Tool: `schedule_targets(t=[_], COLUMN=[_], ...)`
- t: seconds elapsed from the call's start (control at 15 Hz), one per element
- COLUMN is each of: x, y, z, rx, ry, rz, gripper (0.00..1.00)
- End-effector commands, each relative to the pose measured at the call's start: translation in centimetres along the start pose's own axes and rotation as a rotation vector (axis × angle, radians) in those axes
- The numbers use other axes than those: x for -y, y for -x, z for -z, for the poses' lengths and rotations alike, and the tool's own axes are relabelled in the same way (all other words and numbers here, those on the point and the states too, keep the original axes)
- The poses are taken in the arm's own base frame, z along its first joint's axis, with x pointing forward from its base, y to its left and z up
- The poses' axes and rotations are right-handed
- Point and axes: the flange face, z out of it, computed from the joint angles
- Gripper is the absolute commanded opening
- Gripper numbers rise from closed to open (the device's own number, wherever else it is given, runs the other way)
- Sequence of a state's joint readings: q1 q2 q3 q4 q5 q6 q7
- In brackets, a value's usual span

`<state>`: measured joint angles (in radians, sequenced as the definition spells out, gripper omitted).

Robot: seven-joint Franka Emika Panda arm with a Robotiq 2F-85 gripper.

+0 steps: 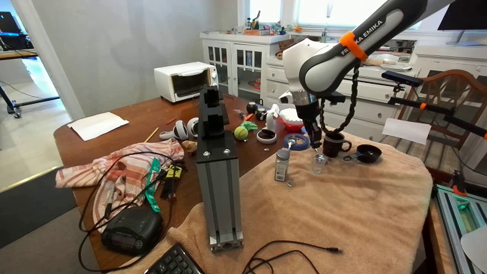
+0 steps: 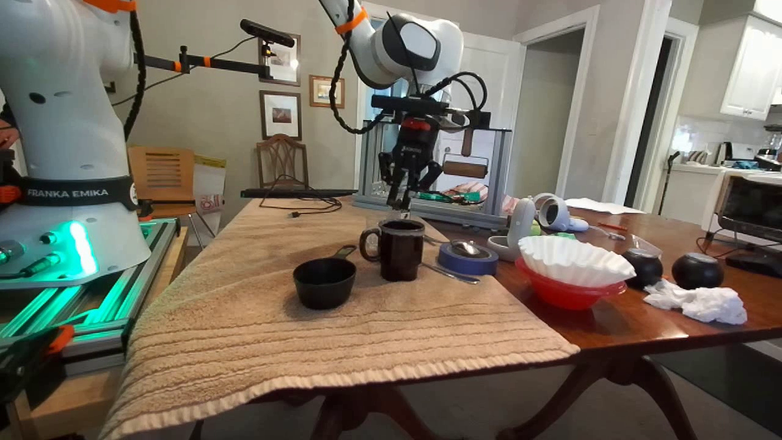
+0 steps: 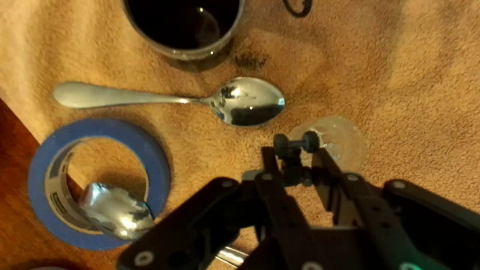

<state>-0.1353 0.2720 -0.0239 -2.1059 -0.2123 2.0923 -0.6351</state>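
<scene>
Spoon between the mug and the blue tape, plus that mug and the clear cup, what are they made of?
Spoon: polished metal, perhaps stainless steel; its bowl mirrors light.
Mug: probably glossy glazed ceramic, given its rim's glints.
Clear cup: see-through, so glass or plastic; can't tell which.

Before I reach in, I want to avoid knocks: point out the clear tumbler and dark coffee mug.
Clear tumbler point(image 1: 316, 166), in an exterior view: front wall.
Dark coffee mug point(image 2: 401, 253), in an exterior view: side wall.

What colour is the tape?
The tape is blue; the wrist view shows it best.
</scene>
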Motion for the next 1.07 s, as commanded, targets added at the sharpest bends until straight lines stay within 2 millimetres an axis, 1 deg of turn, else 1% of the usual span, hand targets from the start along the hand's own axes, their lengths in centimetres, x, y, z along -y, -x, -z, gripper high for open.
schedule_targets(t=[0.0, 0.2, 0.4, 0.6, 1.0], x=[1.5, 2.8, 4.0, 4.5, 4.9], y=[1.4, 1.1, 0.2, -0.8, -2.0], z=[0.7, 0.9, 0.3, -0.4, -1.1], rx=[0.082, 0.115, 0.143, 0.138, 0.133], ry=[0.001, -0.027, -0.049, -0.056, -0.051], rz=[-0.025, 0.025, 0.055, 0.073, 0.083], gripper=[0.07, 0.07, 0.07, 0.07, 0.07])
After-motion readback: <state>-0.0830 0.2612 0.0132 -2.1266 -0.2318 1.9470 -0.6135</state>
